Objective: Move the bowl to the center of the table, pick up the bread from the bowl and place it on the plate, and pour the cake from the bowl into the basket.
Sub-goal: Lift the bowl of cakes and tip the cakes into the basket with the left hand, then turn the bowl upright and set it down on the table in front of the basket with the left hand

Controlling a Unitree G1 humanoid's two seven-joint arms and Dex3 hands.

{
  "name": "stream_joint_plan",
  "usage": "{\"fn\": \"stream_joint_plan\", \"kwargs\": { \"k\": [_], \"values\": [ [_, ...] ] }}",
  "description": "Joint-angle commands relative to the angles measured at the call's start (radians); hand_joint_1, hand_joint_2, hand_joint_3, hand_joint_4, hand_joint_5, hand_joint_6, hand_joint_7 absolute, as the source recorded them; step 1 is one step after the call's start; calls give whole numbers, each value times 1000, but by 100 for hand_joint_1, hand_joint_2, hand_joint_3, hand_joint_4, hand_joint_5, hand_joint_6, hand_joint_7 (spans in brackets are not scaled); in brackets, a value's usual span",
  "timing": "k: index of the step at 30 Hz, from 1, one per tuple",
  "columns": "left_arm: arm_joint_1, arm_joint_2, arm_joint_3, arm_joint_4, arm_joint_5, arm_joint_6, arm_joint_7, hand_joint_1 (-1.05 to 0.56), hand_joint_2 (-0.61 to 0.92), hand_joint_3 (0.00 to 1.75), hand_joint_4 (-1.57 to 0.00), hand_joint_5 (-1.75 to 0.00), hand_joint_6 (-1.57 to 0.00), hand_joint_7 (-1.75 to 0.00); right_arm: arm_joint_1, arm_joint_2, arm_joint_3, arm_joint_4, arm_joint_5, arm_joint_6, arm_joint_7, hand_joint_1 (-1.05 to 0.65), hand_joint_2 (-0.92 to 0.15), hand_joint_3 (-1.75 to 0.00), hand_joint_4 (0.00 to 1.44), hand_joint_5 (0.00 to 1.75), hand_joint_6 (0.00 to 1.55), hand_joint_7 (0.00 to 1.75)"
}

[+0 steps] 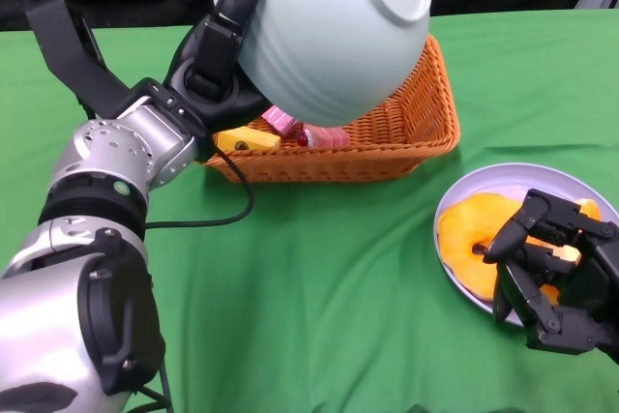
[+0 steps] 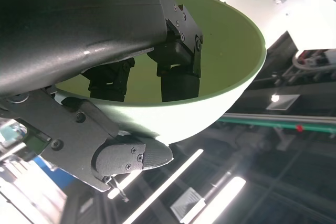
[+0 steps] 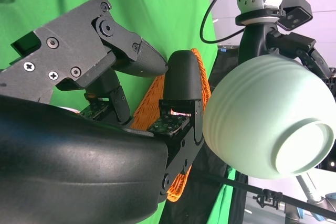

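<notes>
My left hand (image 1: 221, 50) grips the rim of the pale green bowl (image 1: 324, 26) and holds it tipped over, mouth down, above the orange wicker basket (image 1: 426, 118). The left wrist view shows the bowl's inside (image 2: 226, 51) with nothing in it. A pink cake (image 1: 314, 132) and a yellow item (image 1: 247, 140) lie in the basket. On the pale plate (image 1: 503, 181) at the right lies the yellow ring-shaped bread (image 1: 474, 229). My right hand (image 1: 551, 273) rests over the plate's near side, fingers curled loosely, holding nothing. The right wrist view shows the bowl (image 3: 265, 116) held high beside the basket (image 3: 152, 98).
A green cloth (image 1: 319, 287) covers the table. A black cable (image 1: 227, 210) runs from my left forearm across the cloth in front of the basket. Dark background lies beyond the table's far edge.
</notes>
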Motion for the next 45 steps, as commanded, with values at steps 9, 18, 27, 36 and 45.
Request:
{"fn": "stream_joint_plan", "kwargs": {
  "k": [9, 18, 27, 36, 45],
  "values": [
    [-19, 73, -197, -144, 190, -189, -198, -25, 53, 123, -83, -175, -72, -175, 3, -18, -2, -3, 1, -15, 0, -13, -58, -113, 76, 175, 60, 161],
    [142, 145, -376, -403, 420, -717, -244, -19, 40, 130, -87, -175, -74, -171, 1, -23, -1, 6, -4, -37, 7, -15, -58, -114, 76, 175, 60, 162],
    [357, 197, -417, -535, 590, -1403, -122, -12, 50, 128, -86, -175, -66, -172, -5, -21, -1, 9, -3, -34, 10, -15, -58, -114, 77, 175, 60, 162],
    [478, 289, -445, -504, 675, -1786, 0, -16, 40, 136, -81, -175, -74, -152, -13, -19, 0, 15, 3, -28, 14, -15, -57, -115, 77, 175, 61, 161],
    [525, 352, -437, -327, 838, -2148, 122, -18, 57, 92, -86, -174, -77, -151, -14, -19, 0, 16, -1, -32, 11, -14, -57, -114, 77, 175, 61, 160]
  ]
}}
